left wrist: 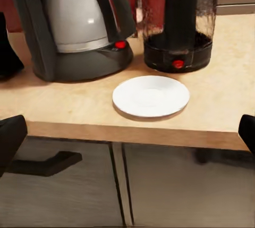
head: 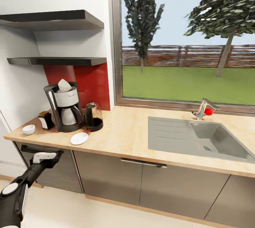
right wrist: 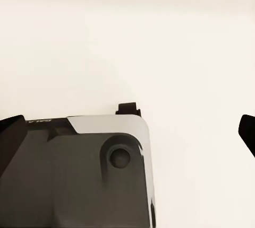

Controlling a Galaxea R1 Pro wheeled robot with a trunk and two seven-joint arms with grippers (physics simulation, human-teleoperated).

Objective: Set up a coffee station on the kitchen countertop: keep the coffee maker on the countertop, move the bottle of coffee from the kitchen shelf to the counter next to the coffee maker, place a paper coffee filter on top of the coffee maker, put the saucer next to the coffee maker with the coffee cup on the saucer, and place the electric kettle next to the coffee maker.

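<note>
Left gripper [head: 53,156] spread wide and empty, below the countertop [head: 120,139] edge. Saucer [left wrist: 151,96] bare before the coffee maker [left wrist: 79,26]; coffee cup [head: 28,129] left of it. Right gripper [right wrist: 127,132] spread wide.

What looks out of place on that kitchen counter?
The white cup sits alone at the counter's left end, while its saucer lies empty in front of the coffee maker and kettle. Nothing looks spilled or broken.

Left arm [head: 21,182] outstretched, its pincer [head: 53,155] agape; right pincer [right wrist: 127,127] likewise parted.
</note>
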